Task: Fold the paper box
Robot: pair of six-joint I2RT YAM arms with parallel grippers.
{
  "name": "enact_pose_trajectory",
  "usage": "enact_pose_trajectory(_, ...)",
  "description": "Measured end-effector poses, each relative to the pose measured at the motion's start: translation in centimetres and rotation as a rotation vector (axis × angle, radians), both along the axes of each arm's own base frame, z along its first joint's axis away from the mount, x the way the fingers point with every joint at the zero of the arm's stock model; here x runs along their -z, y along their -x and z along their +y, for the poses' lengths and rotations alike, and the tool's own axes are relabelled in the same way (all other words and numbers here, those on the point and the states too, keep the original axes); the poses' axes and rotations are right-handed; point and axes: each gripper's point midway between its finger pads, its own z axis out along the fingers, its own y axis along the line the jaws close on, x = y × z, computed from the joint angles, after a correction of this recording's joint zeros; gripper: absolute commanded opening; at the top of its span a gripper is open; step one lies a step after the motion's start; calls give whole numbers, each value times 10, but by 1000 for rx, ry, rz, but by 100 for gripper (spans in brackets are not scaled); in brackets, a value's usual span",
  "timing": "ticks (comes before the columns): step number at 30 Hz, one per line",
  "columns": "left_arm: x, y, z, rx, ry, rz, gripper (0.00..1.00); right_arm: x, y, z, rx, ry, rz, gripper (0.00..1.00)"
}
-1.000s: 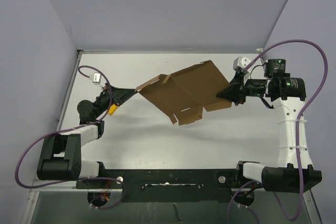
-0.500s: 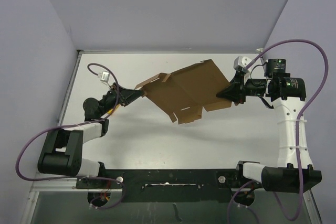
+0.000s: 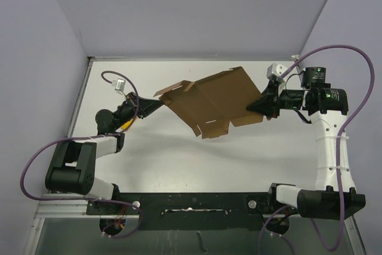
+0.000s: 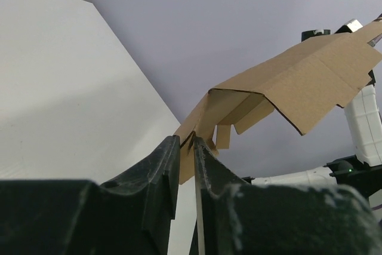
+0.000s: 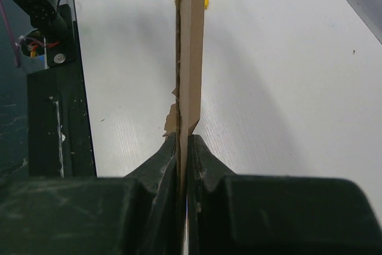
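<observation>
The paper box (image 3: 215,103) is a brown cardboard sheet with flaps, held off the white table between both arms. My left gripper (image 3: 158,104) is at its left corner. In the left wrist view the jaws (image 4: 186,141) stand nearly together with a cardboard flap (image 4: 190,162) pinched between them, and the rest of the sheet (image 4: 298,82) arches up to the right. My right gripper (image 3: 258,104) clamps the sheet's right edge. In the right wrist view the sheet (image 5: 191,40) shows edge-on, rising straight out of the shut jaws (image 5: 184,138).
A small yellow piece (image 3: 128,125) lies on the table under the left wrist. A white connector (image 3: 118,83) hangs on the left arm's purple cable. Lilac walls close the back and both sides. A black rail (image 3: 191,204) runs along the near edge.
My left gripper has moved right to the sheet's left corner and closed on its flap. The right gripper and its grip have stayed put.
</observation>
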Motion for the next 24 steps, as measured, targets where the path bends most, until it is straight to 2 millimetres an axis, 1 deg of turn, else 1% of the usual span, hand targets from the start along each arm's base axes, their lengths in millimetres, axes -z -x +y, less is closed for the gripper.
enact_pose_trajectory(4, -1, -2, 0, -4, -7, -20, 0, -1, 0, 0, -3, -6, 0, 0)
enact_pose_trajectory(16, -4, -3, 0, -14, -27, -70, 0, -1, 0, 0, -1, -13, 1, 0)
enact_pose_trajectory(17, -4, -3, 0, -14, -30, -75, 3, -1, 0, 0, -1, -13, 4, 0)
enact_pose_trajectory(19, -3, -2, 1, -13, -43, -87, 37, 1, 0, 0, 0, -13, 8, 0)
enact_pose_trajectory(21, -1, 2, 9, -35, -57, -95, 51, 2, 0, -1, 1, -11, 10, 0)
enact_pose_trajectory(23, -2, 14, 26, -92, -75, -92, 64, 3, -1, -2, 2, -2, 2, 0)
enact_pose_trajectory(24, -7, 22, 34, -124, -89, -109, 72, 4, -1, -2, 1, 3, -1, 0)
